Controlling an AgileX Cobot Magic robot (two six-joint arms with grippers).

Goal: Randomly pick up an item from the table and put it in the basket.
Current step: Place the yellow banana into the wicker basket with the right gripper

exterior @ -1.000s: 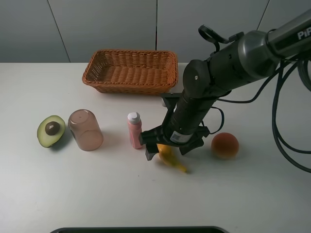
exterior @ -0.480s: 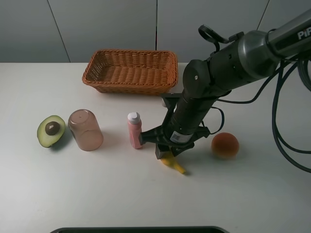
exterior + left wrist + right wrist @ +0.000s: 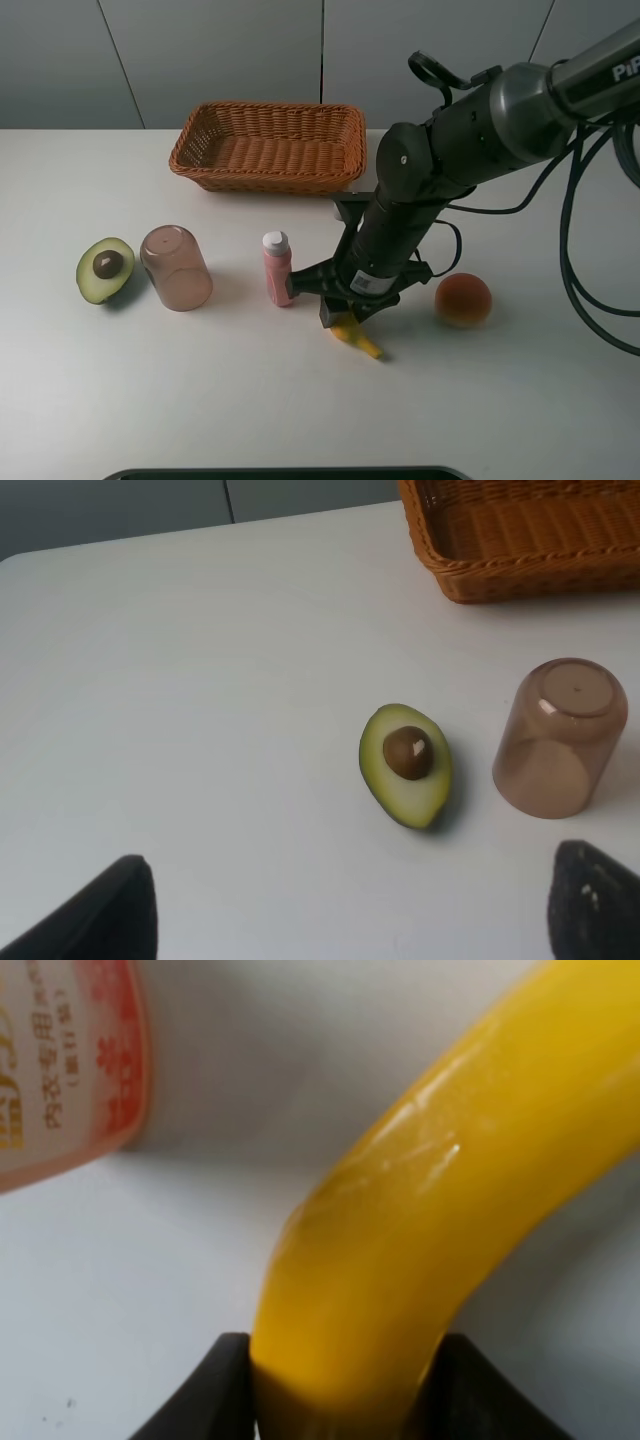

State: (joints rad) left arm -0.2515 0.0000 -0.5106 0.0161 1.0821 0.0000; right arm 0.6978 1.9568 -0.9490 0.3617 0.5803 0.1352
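Note:
The yellow banana (image 3: 360, 342) lies on the white table (image 3: 200, 400), right of a pink bottle (image 3: 277, 268). My right gripper (image 3: 345, 318) is down over its upper end and shut on it. In the right wrist view the banana (image 3: 420, 1220) fills the frame, pinched between the two black fingers (image 3: 215, 1395) of the gripper (image 3: 340, 1405). The wicker basket (image 3: 265, 178) stands empty at the back of the table, apart from the arm. My left gripper (image 3: 345, 920) is open and empty above the table, near the halved avocado (image 3: 405, 763).
A halved avocado (image 3: 105, 268) and an upturned brownish cup (image 3: 175, 267) sit at the left. A round orange-red fruit (image 3: 463, 299) sits just right of the right arm. The pink bottle (image 3: 70, 1060) stands close beside the banana. The basket's corner (image 3: 520, 540) shows in the left wrist view.
The right gripper's fingers, spread a second ago, have closed on the banana. Nothing has moved in the last half second.

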